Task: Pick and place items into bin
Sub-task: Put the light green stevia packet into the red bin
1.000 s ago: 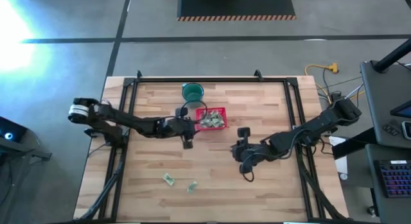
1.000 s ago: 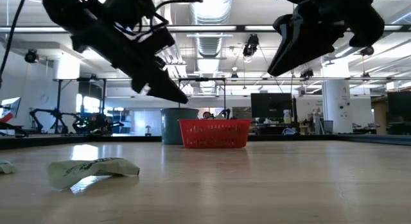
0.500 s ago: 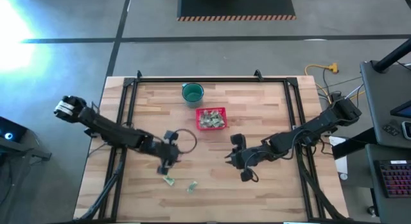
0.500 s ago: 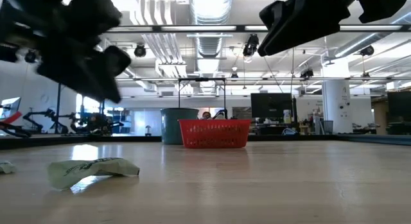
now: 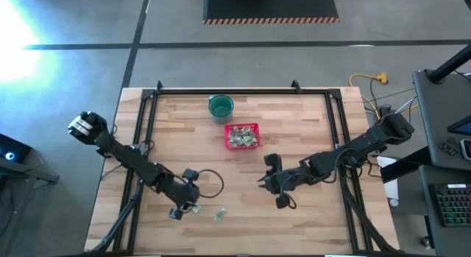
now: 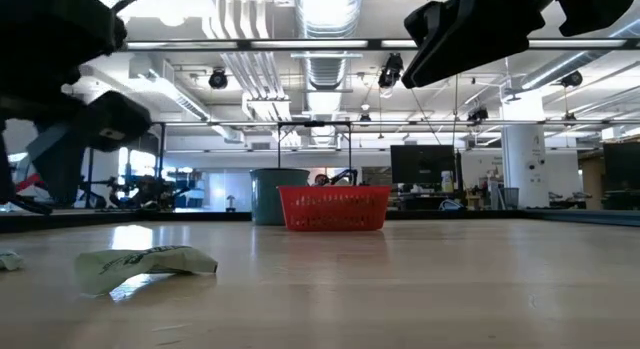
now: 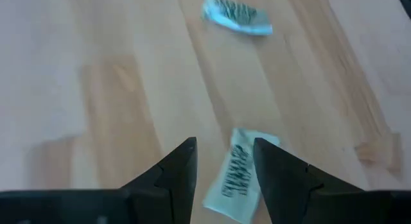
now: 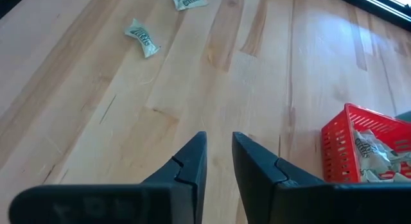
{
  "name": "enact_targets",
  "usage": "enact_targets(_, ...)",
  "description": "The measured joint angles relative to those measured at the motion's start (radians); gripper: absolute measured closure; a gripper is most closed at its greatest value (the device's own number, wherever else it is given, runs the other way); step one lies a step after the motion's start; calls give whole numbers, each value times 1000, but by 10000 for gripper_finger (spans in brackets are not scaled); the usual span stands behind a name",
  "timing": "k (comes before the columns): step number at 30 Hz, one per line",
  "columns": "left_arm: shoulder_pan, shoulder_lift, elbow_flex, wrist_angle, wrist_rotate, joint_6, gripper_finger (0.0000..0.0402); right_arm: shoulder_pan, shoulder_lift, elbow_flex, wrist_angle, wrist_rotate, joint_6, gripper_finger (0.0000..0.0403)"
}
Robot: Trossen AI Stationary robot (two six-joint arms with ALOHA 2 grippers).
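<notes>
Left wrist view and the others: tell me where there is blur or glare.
Left wrist view: soft all over, the print on both wrapped pieces smeared. Low view: the left arm's dark bulk blurred, the red basket sharp, ceiling lights blown out. High view: white glare on the floor at the upper left corner. Right wrist view: crisp, mild sheen on the table.

Two arms, both showing matte black, slender jointed links. The left arm (image 5: 125,160) is carrying a pale silver-white collar (image 5: 79,124) near its base and a thin black cable loop (image 5: 212,183) beside its wrist. The left pincer (image 7: 221,169) is showing two dark, wedge-shaped fingers with angular edges. The right pincer (image 8: 218,161) is presenting matching dark tapered fingers on a rounded black housing.
</notes>
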State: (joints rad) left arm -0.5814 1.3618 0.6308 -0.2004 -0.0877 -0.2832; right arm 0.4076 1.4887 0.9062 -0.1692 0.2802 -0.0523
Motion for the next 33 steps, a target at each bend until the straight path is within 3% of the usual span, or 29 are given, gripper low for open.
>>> enact_targets(11,-20,137,5,3,75,-104,265,0,0,0,-1,1,0,344)
enact_targets(27,-21,137,4,3,41,-99,266,0,0,0,-1,2,0,344)
enact_targets(33,-20,137,5,-2,25,-94,314,0,0,0,-1,2,0,339)
